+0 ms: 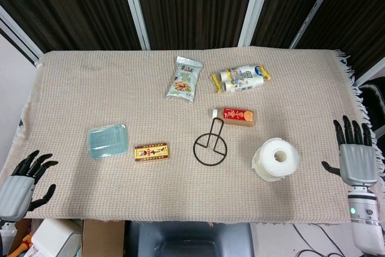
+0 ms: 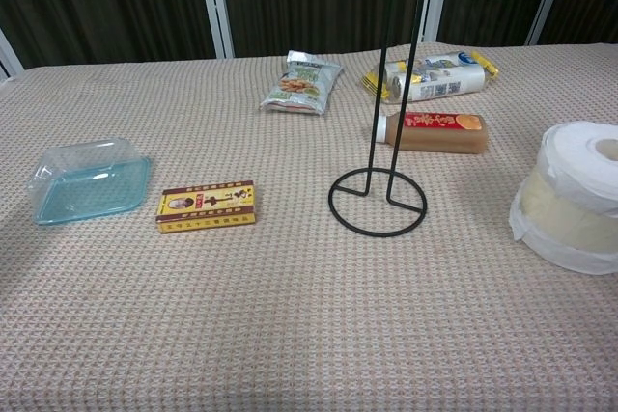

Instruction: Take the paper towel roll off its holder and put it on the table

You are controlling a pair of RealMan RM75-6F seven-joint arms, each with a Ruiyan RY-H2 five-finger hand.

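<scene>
left hand (image 1: 21, 186) idling off the surface's near-left edge, fingers apart, holding nothing | wire holder (image 1: 210, 145) standing bare | paper towel roll (image 1: 276, 159) sitting on end on the surface (image 1: 90, 100), right of the holder | right hand (image 1: 356, 159) spread, released, well clear | risk: roll's loose wrap snagging or tipping if a hand sweeps past

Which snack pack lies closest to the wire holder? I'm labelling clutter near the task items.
The red-labelled bottle lying on its side just behind the holder, nearly touching its base ring. The yellow box, green pouch and milk bottles sit clearly farther.
</scene>
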